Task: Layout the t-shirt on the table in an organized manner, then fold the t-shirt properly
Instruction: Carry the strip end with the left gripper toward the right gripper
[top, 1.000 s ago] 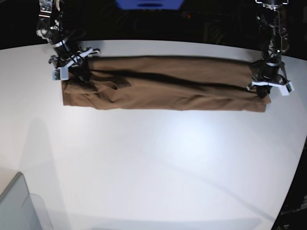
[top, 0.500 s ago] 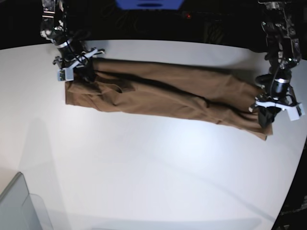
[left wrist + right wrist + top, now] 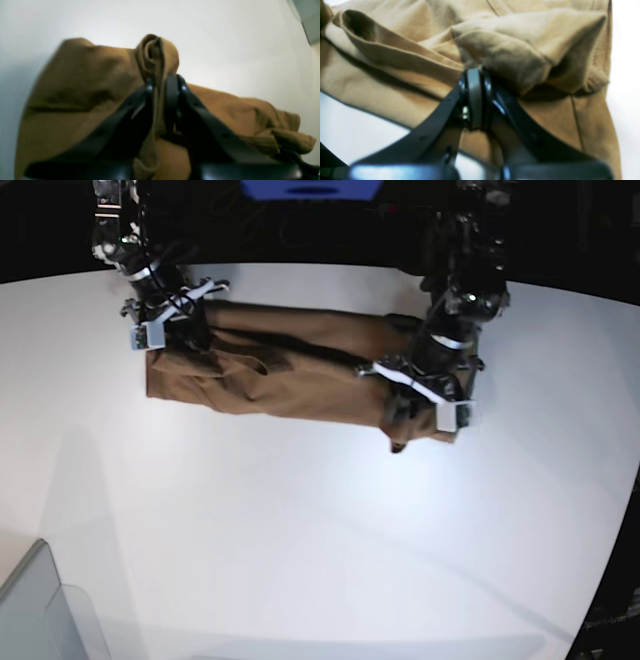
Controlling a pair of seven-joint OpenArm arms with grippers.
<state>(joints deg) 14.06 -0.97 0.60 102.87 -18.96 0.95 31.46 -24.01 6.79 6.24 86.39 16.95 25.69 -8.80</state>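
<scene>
The brown t-shirt (image 3: 290, 365) lies as a long folded band across the far part of the white table (image 3: 320, 520). My left gripper (image 3: 415, 415) is on the base view's right, shut on the shirt's right end, which bunches up under it. In the left wrist view the fingers (image 3: 172, 92) pinch a rolled fold of the shirt (image 3: 82, 82). My right gripper (image 3: 180, 330) is at the shirt's left end, shut on a fold. In the right wrist view the fingers (image 3: 475, 97) clamp creased cloth (image 3: 510, 50).
A clear grey bin (image 3: 45, 615) stands at the table's near left corner and shows in the left wrist view's top right (image 3: 308, 17). The table's curved edge (image 3: 615, 550) runs down the right side. Dark background lies behind the far edge.
My left gripper has carried the shirt's right end leftward, toward the middle, so the band is much shorter. My right gripper has stayed almost still at the left end.
</scene>
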